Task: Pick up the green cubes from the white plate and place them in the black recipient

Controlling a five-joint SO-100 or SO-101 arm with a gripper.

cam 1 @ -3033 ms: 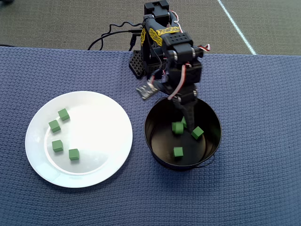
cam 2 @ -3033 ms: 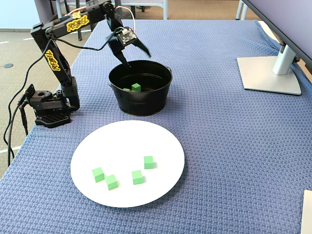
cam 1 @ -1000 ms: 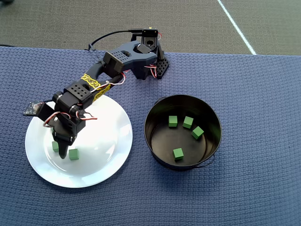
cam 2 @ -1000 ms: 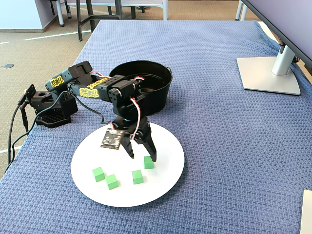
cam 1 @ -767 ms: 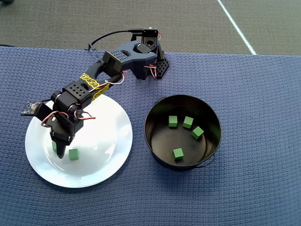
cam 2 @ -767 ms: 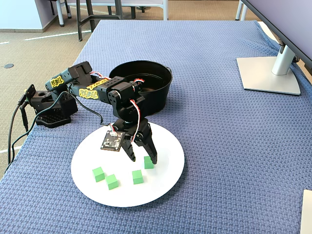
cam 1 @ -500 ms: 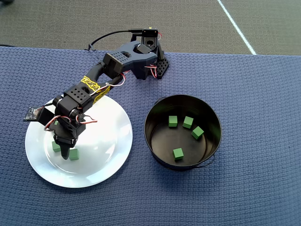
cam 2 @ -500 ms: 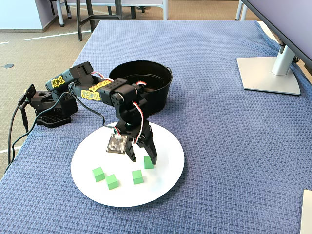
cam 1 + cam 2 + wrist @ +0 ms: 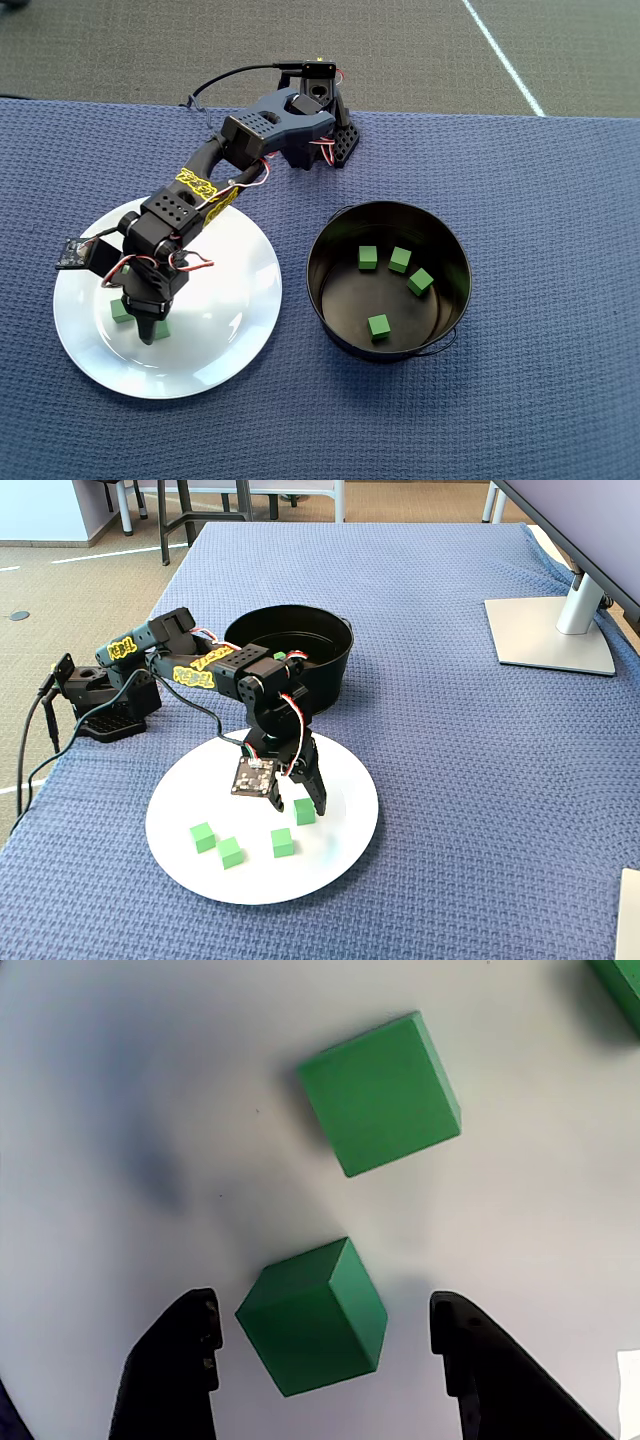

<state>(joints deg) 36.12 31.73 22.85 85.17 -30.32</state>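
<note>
The black two-finger gripper [image 9: 325,1345] has lowered onto the large round glossy white plate [image 9: 330,860]. Its jaws are spread, straddling one small matte green cube [image 9: 313,1317] without contact.

The plate [image 9: 340,852] looks like glazed white ceramic or hard plastic, smooth and glossy, with soft sheen and faint shadows in the wrist view. The cubes [image 9: 380,1092] are matt green with flat, even faces and crisp edges; their material cannot be told. The pot [image 9: 327,245] is black metal, its inside dark and shiny with pale reflections, and its thin handle [image 9: 447,347] is wire. The cloth [image 9: 450,760] is blue woven fabric, rough with a waffle-like texture. The arm [image 9: 235,150] and gripper [image 9: 325,1345] are matt black plastic, with yellow labels [image 9: 198,184].
</note>
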